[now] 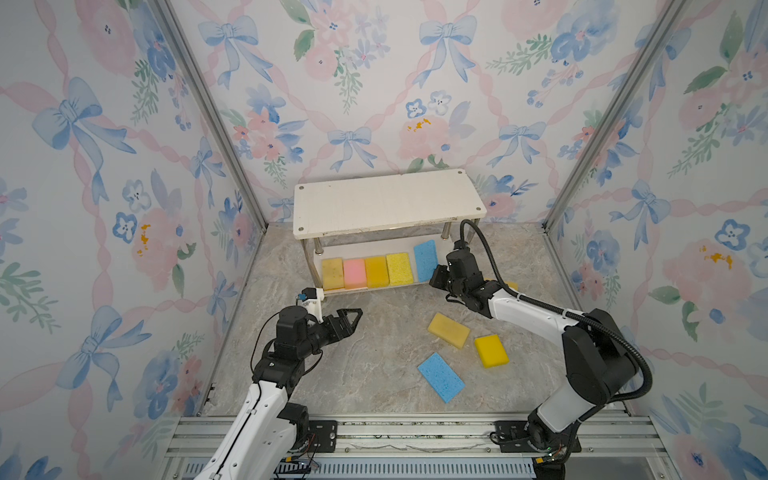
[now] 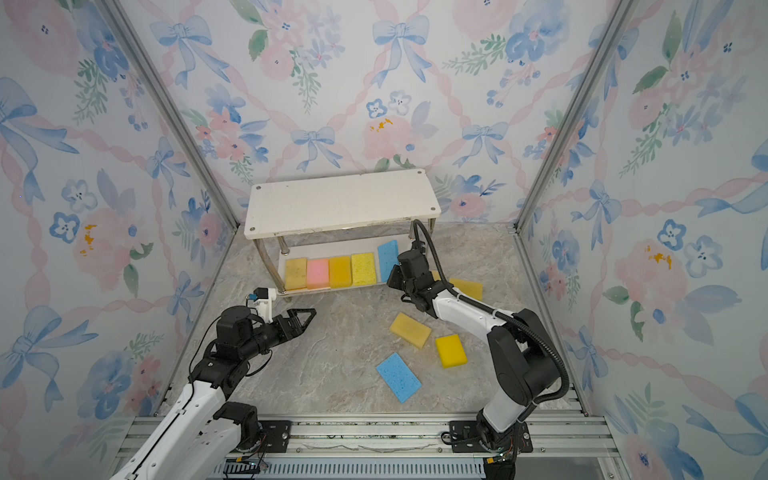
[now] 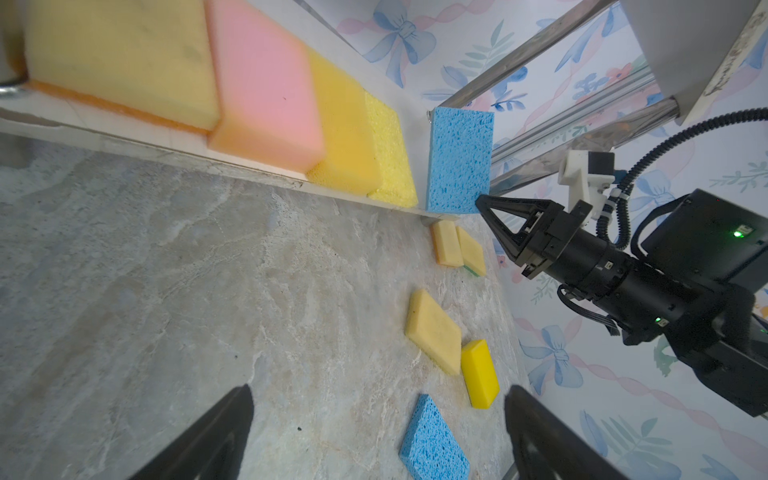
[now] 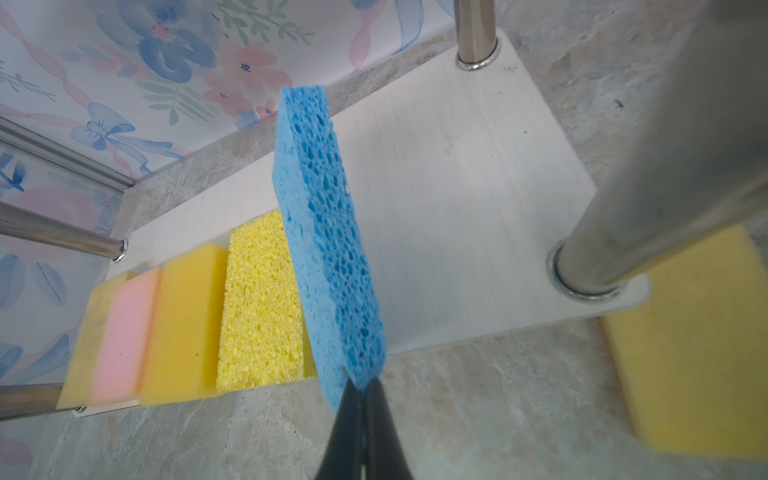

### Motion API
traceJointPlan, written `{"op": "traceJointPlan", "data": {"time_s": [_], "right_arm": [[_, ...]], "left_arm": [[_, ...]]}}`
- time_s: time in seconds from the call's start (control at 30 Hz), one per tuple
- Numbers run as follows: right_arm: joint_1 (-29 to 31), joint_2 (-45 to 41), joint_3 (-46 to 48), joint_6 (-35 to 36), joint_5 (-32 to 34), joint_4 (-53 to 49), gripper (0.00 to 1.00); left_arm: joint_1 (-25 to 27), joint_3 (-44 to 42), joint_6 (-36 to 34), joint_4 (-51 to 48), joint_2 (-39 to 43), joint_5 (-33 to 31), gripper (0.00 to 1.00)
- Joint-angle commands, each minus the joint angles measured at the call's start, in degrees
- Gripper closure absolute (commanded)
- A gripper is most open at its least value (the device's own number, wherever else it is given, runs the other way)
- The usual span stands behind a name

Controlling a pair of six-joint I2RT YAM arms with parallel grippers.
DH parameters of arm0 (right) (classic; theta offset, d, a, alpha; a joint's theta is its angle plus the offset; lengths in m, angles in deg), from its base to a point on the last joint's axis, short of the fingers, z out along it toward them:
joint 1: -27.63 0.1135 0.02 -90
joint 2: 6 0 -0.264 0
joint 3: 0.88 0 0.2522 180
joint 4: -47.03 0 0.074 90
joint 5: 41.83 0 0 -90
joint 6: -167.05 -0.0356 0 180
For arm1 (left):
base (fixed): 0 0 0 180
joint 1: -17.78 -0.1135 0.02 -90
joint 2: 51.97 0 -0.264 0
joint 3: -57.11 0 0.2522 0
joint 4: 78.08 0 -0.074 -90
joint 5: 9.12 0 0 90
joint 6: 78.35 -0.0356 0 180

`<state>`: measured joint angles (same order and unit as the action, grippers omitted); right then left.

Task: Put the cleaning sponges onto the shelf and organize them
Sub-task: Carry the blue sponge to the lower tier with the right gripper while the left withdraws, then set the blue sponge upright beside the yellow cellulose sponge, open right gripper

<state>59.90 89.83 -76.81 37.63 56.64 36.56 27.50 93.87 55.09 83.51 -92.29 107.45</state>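
Blue sponge (image 4: 324, 232) is pinched by one corner in my right jaws, closed on it, and stands on edge over the lower board (image 4: 457, 199) of the shelf (image 1: 386, 203), just beside the lemon sponge (image 4: 262, 299). That one ends a flat row with an orange sponge (image 4: 187, 320), a pink sponge (image 4: 124, 336) and a pale sponge (image 4: 79, 353). My left jaws gape wide and empty above the tabletop (image 1: 374, 374) near the shelf's left end. Loose by my right arm (image 1: 532, 316) lie a second blue sponge (image 1: 440, 377), a bright yellow sponge (image 1: 491, 350) and a dull yellow sponge (image 1: 449, 330).
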Motion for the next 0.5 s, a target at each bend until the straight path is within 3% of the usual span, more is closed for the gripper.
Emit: {"op": "traceJointPlan", "data": {"time_s": [0.0,0.47], "right_arm": [[-0.80,2.00,-1.95,-0.96,-1.55,2.40,1.00],[-2.60,5.63,-3.16,-1.98,-5.69,2.44,1.00]], "left_arm": [[-0.49,-0.55,-1.69,-0.63,0.06,0.40,0.03],[-0.81,-0.42,-1.86,-0.61,-0.86,0.46,0.02]]}}
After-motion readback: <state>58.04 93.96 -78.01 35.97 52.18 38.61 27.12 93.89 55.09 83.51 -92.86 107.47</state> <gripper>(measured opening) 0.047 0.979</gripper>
